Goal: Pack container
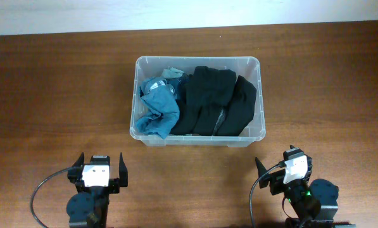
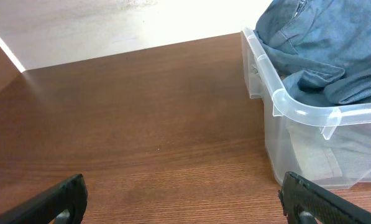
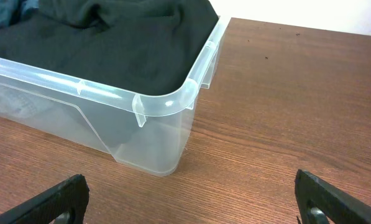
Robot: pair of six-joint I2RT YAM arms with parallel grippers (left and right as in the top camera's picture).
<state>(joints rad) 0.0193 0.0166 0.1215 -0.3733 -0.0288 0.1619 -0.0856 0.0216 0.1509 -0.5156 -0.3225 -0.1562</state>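
On brown wood table (image 1: 49,95): container (image 1: 198,140) holding clothes (image 1: 207,101); pale surface (image 1: 176,12) beyond

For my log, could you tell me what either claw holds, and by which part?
Nothing is held; the left claw and right claw both stand open, empty.

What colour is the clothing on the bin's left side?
Blue denim, clearest in the overhead view.
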